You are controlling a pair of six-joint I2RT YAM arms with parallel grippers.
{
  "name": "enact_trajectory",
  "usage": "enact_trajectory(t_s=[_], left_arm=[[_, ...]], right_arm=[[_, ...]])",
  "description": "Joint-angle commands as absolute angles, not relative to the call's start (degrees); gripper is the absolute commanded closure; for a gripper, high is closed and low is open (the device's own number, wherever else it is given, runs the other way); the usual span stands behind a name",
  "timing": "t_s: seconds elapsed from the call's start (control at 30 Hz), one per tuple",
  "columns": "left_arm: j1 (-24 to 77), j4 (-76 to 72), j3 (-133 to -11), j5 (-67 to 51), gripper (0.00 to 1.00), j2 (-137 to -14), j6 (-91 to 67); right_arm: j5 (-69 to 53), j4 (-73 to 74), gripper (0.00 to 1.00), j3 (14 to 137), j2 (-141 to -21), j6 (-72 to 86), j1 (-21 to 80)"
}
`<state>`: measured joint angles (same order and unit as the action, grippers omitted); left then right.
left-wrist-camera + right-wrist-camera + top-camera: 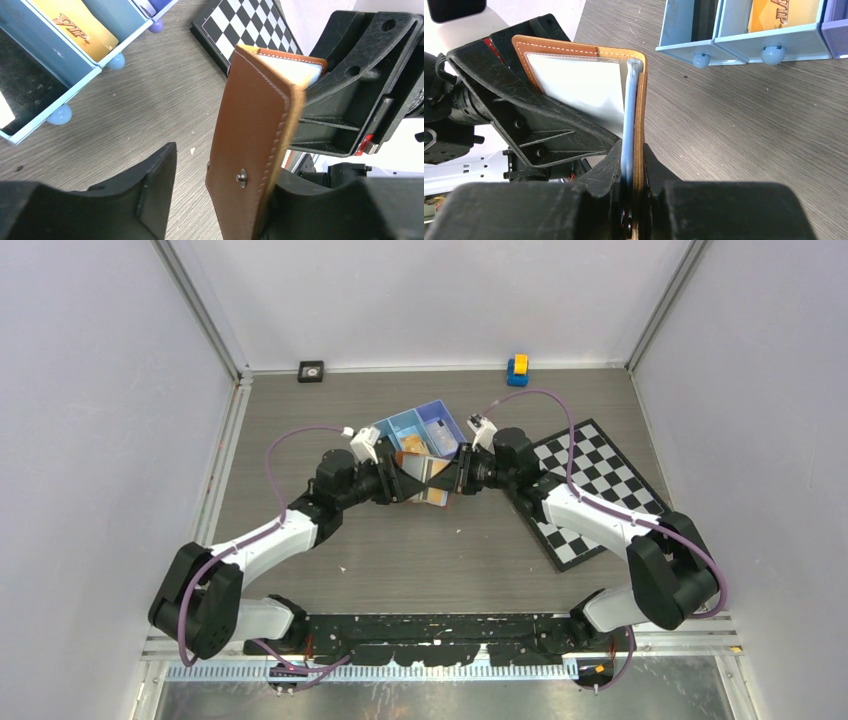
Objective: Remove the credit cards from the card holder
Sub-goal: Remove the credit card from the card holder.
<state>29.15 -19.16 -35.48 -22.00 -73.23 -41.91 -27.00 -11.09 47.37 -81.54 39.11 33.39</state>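
Brown card holder [425, 478] held half open above the tabletop's [420, 560] centre: right tool [633, 155] pinches one flap with a pale blue credit card [629, 110], left tool [220, 170] spread astride the other. Card removal seems underway; next, the left likely must clamp and pull. Grey wood-grain tabletop, pale walls [100, 390], blue tray [420, 425] at twelve o'clock.

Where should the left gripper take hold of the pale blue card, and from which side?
Probably the exposed long edge of the pale blue card, which runs along the inside of the card holder flap, between the fold and the right gripper. Come from the open side facing the right wrist camera, pinching across that thin edge.
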Motion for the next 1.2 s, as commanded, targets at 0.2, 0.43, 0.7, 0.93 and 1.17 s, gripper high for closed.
enact_trajectory(t_s=[0.2,0.43,0.7,0.93,1.17], left_arm=[[27.75,-24.27,-35.51,-24.98,0.99,-72.22,-43.61],[22.02,-31.7,-31.83,-28.57,1.0,-71.69,-51.14],[20.83,-34.14,-31.53,-30.67,1.0,-73.15,-53.39],[20.7,-32.56,-32.04,-30.57,1.0,-74.09,-53.17],[20.65,-30.58,-32.91,-30.23,1.0,-74.56,-52.38]], right_arm=[[-29.49,-16.83,0.68,48.14,-81.18,39.78,33.77],[-26.04,-16.79,0.43,46.66,-79.21,39.38,33.75],[-26.15,-17.4,0.62,46.55,-79.1,39.72,33.75],[-26.66,-19.67,0.78,45.61,-77.95,40.16,33.65],[-22.5,-19.59,0.57,43.55,-74.67,39.72,33.26]])
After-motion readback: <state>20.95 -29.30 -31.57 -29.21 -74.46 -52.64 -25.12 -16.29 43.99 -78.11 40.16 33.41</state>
